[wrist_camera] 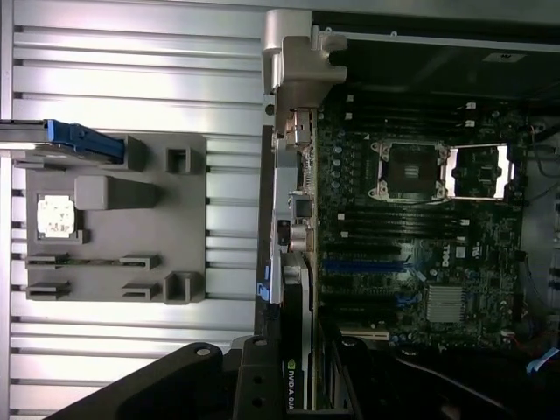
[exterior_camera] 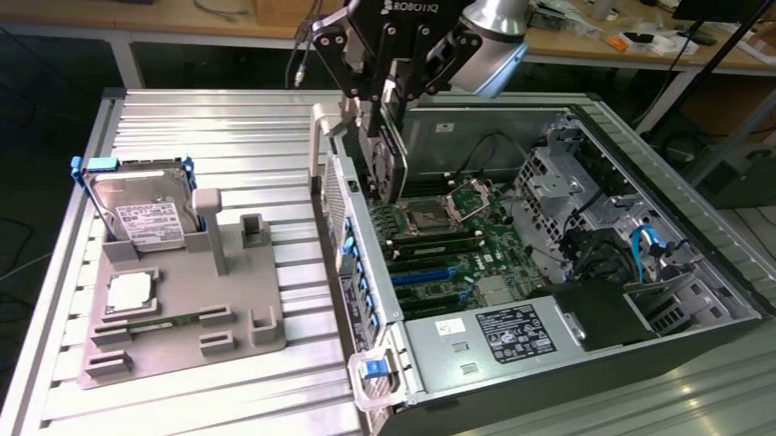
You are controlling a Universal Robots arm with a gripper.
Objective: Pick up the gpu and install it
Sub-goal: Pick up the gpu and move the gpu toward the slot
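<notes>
Dark gpu (exterior_camera: 391,168) hangs edge-down in the fingers (exterior_camera: 362,100), which are closed partway onto its upper edge, pinching the card flat between them. It is held over the open tower case (exterior_camera: 679,300), close to the rear wall (exterior_camera: 352,263) and above the motherboard (exterior_camera: 479,241). It looks clear of the board, not seated.

Wrist view: card seen edge-on, label readable, lying roughly crosswise to the blue expansion slots (wrist_camera: 367,262).

Notes on doing this step well, my judgement:
- Keep the card upright; any lean would put the edge connector across the slot rather than into it
- Square the long edge to a blue slot before going down, not on the way
- The bracket end has to slide down against the rear wall; that gap looks tight, so a snag there is the likely fault
- Stay off the processor socket (exterior_camera: 431,213), which sits just beside the card's path
- Push straight and evenly, since the grip is narrow and high on a long card

Grey fixture (exterior_camera: 182,309) with the hard drive (exterior_camera: 145,213) sits well apart on the ribbed surface (exterior_camera: 218,127), on the exterior view's left
</notes>
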